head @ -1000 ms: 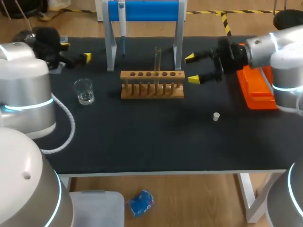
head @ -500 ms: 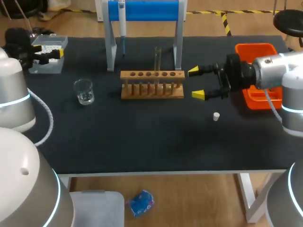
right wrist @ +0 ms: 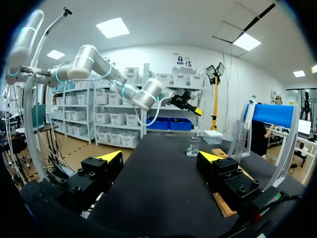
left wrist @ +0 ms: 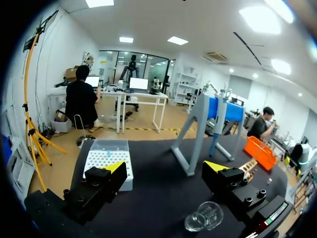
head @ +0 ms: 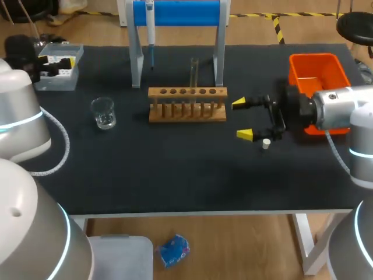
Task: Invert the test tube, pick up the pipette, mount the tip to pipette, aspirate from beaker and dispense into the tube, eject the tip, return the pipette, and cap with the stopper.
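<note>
Right of the wooden rack [head: 186,105], the right gripper [head: 242,119] has backed away toward the near right, fingers spread, empty. The left gripper [left wrist: 166,167], also wide open with nothing in it, has pulled back to the far-left tip box [head: 52,81]. Tube step looks done: the thin glass test tube [head: 194,73] stands upright in the rack. The pipette [head: 150,29] hangs untouched, likely next. Small white stopper [head: 266,143] just beside the right gripper, clear beaker [head: 104,112] left of the rack

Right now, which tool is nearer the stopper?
Right. The right tool is open just beside the stopper; the left tool is far off, at the tip box.
</note>
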Action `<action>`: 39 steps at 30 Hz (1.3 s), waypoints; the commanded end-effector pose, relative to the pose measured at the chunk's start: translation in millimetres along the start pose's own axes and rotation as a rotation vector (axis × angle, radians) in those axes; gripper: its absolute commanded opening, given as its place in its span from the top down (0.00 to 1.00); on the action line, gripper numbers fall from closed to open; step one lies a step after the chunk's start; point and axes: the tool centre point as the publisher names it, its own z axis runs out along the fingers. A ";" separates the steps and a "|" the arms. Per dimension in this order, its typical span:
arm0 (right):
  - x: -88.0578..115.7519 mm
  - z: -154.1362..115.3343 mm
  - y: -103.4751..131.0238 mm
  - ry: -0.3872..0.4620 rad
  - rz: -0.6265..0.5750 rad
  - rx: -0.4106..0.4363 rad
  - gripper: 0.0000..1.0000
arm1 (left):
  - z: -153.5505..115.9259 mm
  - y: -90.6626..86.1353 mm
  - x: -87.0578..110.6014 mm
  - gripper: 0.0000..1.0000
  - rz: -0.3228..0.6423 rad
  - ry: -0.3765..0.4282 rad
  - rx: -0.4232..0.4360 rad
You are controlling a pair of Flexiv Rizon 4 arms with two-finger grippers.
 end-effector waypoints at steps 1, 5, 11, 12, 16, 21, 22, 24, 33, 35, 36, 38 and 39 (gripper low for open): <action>-1.8 -1.4 -0.5 0.008 0.000 -0.001 0.00 | 2.3 2.6 0.8 0.00 0.000 -0.006 0.019; -1.8 -1.4 -0.5 0.008 0.000 -0.001 0.00 | 2.3 2.6 0.8 0.00 0.000 -0.006 0.019; -1.8 -1.4 -0.5 0.008 0.000 -0.001 0.00 | 5.6 0.4 -16.0 0.00 0.062 -0.040 0.014; -1.8 -1.4 -0.5 0.008 0.000 -0.001 0.00 | 7.3 -3.4 -21.4 0.00 0.053 -0.043 0.018; -1.8 -1.4 -0.5 0.008 0.000 -0.001 0.00 | 18.7 -8.7 -41.4 0.00 0.122 -0.066 -0.036; -1.8 -1.4 -0.5 0.008 0.000 -0.001 0.00 | 39.1 -2.0 -62.3 0.00 0.161 -0.043 -0.131; -1.8 -1.4 -0.5 0.008 0.000 -0.001 0.00 | 43.4 -0.5 -65.7 0.00 0.168 -0.040 -0.150; -1.8 -1.4 -0.5 0.008 0.000 -0.001 0.00 | 52.0 0.9 -71.6 0.00 0.167 -0.033 -0.166; -1.8 -1.4 -0.5 0.008 0.000 -0.001 0.00 | 88.7 7.5 -103.0 0.00 0.165 -0.063 -0.219; -1.8 -1.4 -0.5 0.008 0.000 -0.001 0.00 | 95.3 8.6 -107.3 0.06 0.164 -0.065 -0.219; -1.8 -1.4 -0.5 0.008 0.000 -0.001 0.00 | 98.4 9.1 -109.1 0.09 0.163 -0.065 -0.219; -1.8 -1.4 -0.5 0.008 0.000 -0.001 0.00 | 104.3 10.1 -112.7 0.20 0.162 -0.067 -0.217; -1.8 -1.4 -0.5 0.008 0.000 -0.001 0.00 | 106.9 10.6 -114.5 0.30 0.163 -0.068 -0.217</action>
